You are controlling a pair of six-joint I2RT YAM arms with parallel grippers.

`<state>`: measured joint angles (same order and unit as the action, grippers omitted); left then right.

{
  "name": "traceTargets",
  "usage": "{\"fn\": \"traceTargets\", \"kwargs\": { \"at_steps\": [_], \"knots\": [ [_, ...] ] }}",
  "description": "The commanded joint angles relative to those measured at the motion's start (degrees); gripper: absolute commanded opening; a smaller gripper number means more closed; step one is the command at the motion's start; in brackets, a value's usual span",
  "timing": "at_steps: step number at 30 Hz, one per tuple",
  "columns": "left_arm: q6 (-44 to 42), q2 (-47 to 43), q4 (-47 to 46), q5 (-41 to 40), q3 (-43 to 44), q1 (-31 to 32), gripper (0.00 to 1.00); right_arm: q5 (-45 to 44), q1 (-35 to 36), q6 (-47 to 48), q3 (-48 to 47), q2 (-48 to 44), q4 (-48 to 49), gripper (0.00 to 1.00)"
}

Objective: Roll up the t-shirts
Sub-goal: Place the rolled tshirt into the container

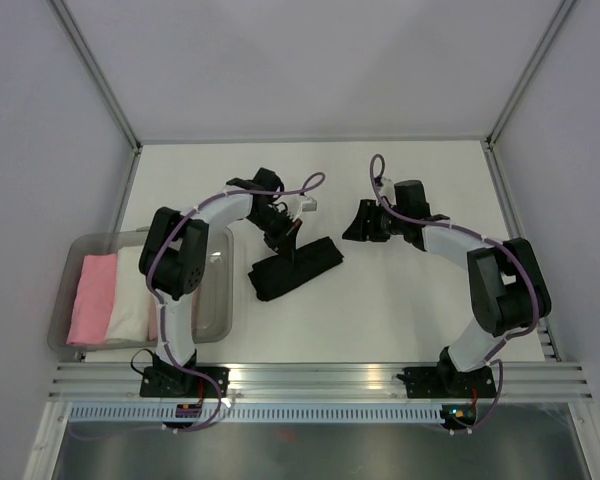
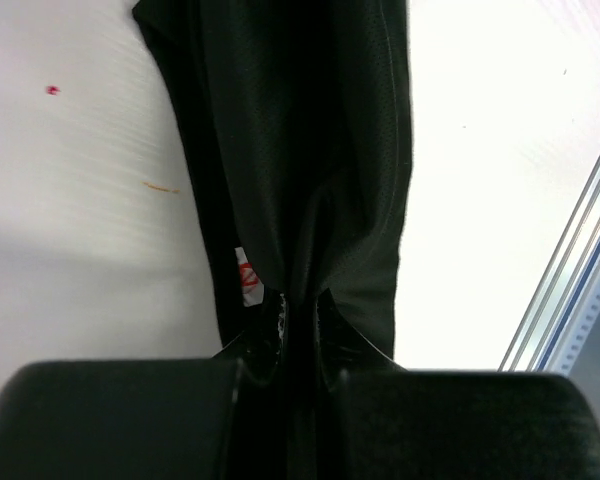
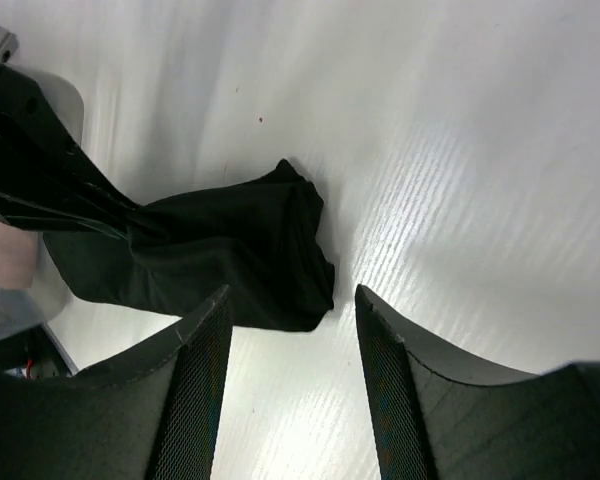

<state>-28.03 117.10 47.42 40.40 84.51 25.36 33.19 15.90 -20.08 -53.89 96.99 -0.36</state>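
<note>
L gripper clamped on bunched black t-shirt on table; R gripper spread wide, holding nothing, near shirt's far end

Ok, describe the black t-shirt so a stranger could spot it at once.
On the white table, look at the middle, right of the clear tub. The black t-shirt lies there as a long bundle, pinched by the left tool. It alone is dark; the pink shirt and white shirt sit in the tub.
</note>
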Motion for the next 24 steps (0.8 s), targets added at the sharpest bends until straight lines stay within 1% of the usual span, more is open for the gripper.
{"fn": "traceTargets", "kwargs": {
  "at_steps": [1, 4, 6, 7, 10, 11, 14, 17, 18, 24],
  "knots": [
    [5.1, -5.0, -4.8, 2.2, -0.7, -0.8, 0.02, -2.1, -0.5, -2.1, 2.7, -3.8, 2.8, 0.58],
    [7.9, -5.4, -6.6, 3.9, -1.2, -1.7, 0.02, -2.7, -0.5, -5.5, 7.6, -6.8, 5.3, 0.59],
    [8.6, -5.3, -7.5, 3.8, -1.5, -2.1, 0.02, -1.9, -0.5, -8.6, 10.1, -8.5, 9.7, 0.59],
    [9.4, -5.1, -8.4, 3.3, -1.7, -2.3, 0.02, -1.8, -0.5, -11.2, 11.9, -8.7, 11.1, 0.59],
    [11.1, -4.3, -9.2, -0.1, -1.5, -2.4, 0.02, -2.0, -0.5, -15.0, 14.8, -8.0, 16.2, 0.6],
    [11.6, -3.5, -9.5, -2.1, -1.4, -2.4, 0.02, -2.2, -0.1, -16.8, 15.0, -6.9, 18.2, 0.59],
    [13.6, -2.6, -10.1, -5.1, -1.4, -2.4, 0.02, -4.4, 1.9, -18.2, 14.3, -5.0, 19.0, 0.59],
    [16.0, -1.8, -10.9, -8.0, -1.5, -2.4, 0.02, -5.8, 4.3, -22.8, 14.0, -2.4, 22.9, 0.6],
    [16.6, -1.4, -11.3, -8.5, -1.5, -2.5, 0.02, -6.2, 4.8, -25.0, 13.9, -1.6, 23.5, 0.6],
    [20.7, -0.1, -13.0, -13.1, -1.1, -2.6, 0.02, -9.6, 8.4, -29.9, 10.5, 5.2, 24.4, 0.6]
  ]
}}
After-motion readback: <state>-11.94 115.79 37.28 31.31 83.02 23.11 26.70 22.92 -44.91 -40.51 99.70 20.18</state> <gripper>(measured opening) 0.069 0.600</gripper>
